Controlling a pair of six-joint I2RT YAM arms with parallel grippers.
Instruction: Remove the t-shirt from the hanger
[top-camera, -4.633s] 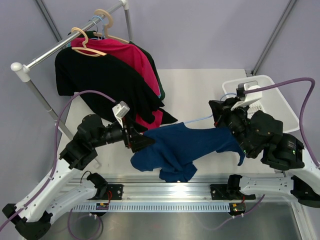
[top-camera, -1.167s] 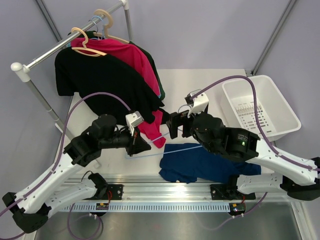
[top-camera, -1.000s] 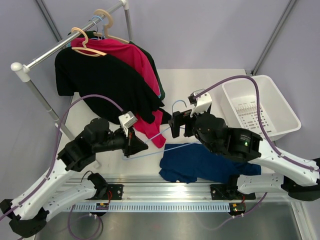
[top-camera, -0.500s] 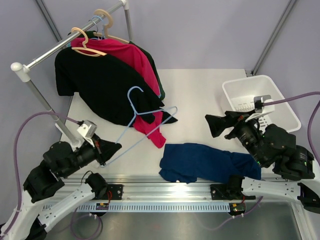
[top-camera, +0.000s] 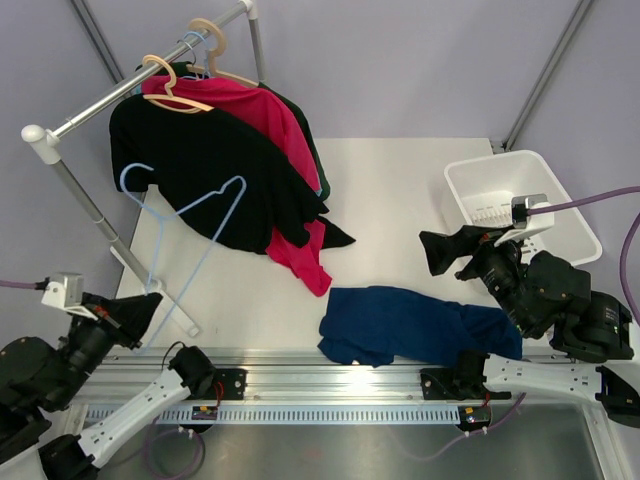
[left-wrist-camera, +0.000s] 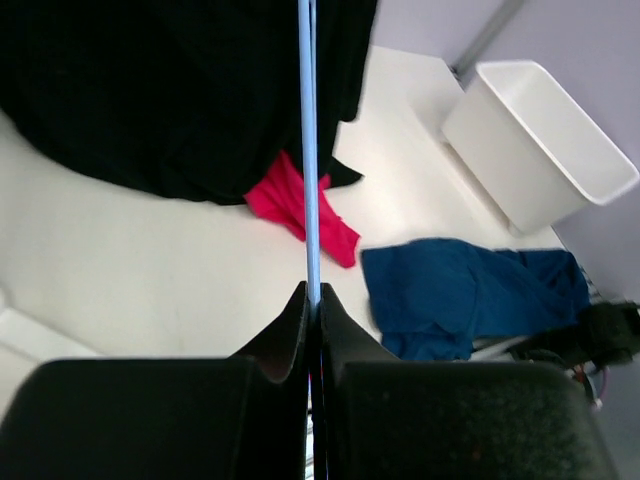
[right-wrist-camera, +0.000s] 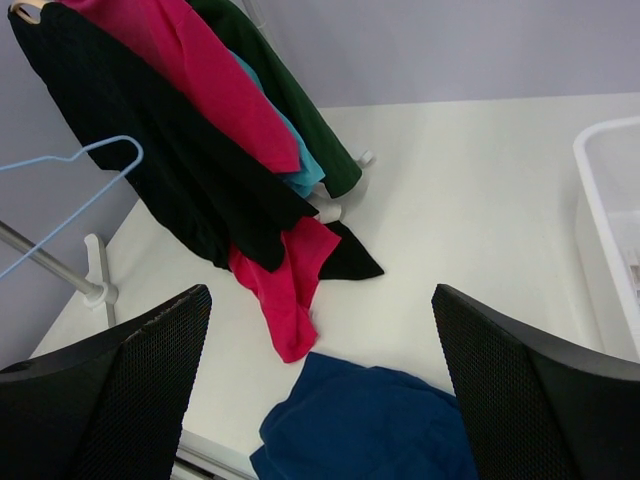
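The blue t-shirt (top-camera: 410, 325) lies crumpled on the table near the front edge, free of the hanger, and also shows as the t-shirt (left-wrist-camera: 462, 292) and the t-shirt (right-wrist-camera: 372, 428). The light blue wire hanger (top-camera: 182, 205) stands bare in the air at the far left, in front of the black shirt. My left gripper (top-camera: 148, 302) is shut on its lower wire. In the left wrist view the hanger (left-wrist-camera: 308, 140) runs straight up from the closed left gripper (left-wrist-camera: 312, 292). My right gripper (top-camera: 445, 250) hovers open and empty above the t-shirt; the right gripper (right-wrist-camera: 320, 295) looks down on it.
A clothes rail (top-camera: 110, 95) at the back left carries black (top-camera: 200, 160), red (top-camera: 255, 110) and green shirts on wooden hangers, their hems on the table. The rail's post (top-camera: 95, 215) stands near the hanger. A white bin (top-camera: 525, 205) sits at the right.
My left arm has swung to the left, carrying the bare hanger up away from the t-shirt. The right arm pulled back to the right and now holds still, open.
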